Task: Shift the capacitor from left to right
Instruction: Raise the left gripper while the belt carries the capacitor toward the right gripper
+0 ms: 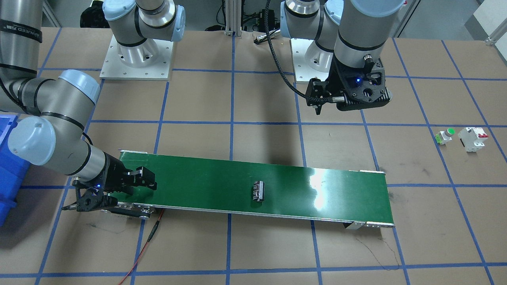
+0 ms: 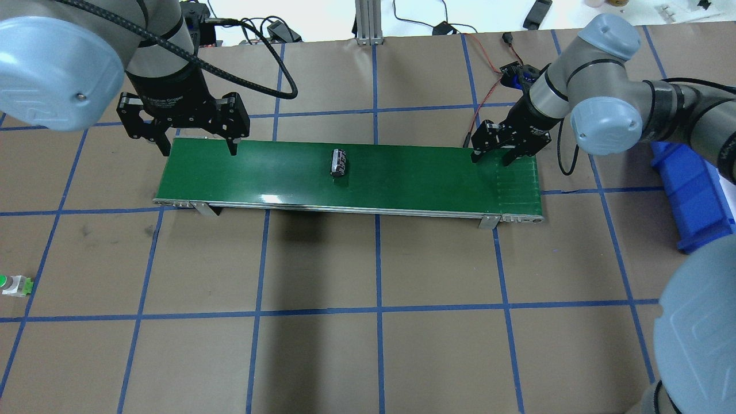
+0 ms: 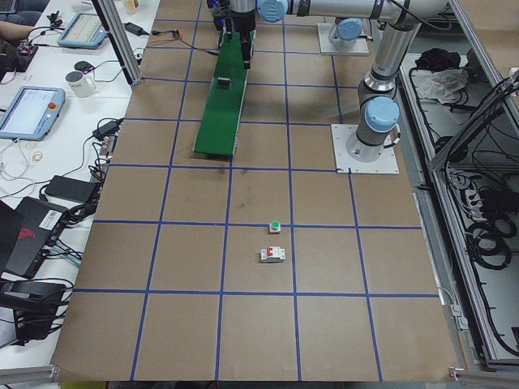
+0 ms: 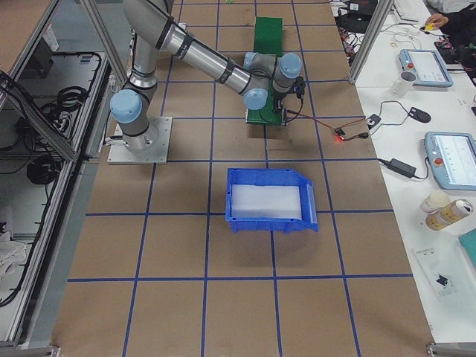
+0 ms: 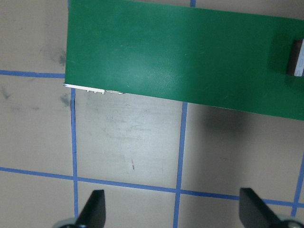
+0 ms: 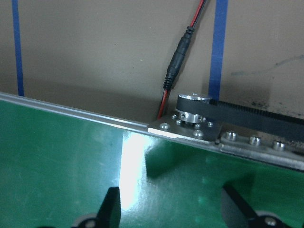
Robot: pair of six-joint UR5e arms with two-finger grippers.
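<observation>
The capacitor [image 1: 258,191], a stubby dark cylinder with pale markings, lies on its side near the middle of the green conveyor belt [image 1: 198,178]. It also shows in the overhead view [image 2: 339,162] and at the right edge of the left wrist view [image 5: 297,58]. My left gripper [image 2: 198,146] is open and empty, raised over the belt's left end [image 5: 172,209]. My right gripper [image 2: 490,156] is open and empty, low over the belt's right end, its fingertips [image 6: 111,204] just above the green surface. Both grippers are well apart from the capacitor.
A green-capped push button [image 1: 445,135] and a white circuit breaker [image 1: 472,138] stand on the table far to my left. A blue bin [image 2: 690,190] sits to my right. A red wire [image 1: 146,241] runs from the belt's motor end.
</observation>
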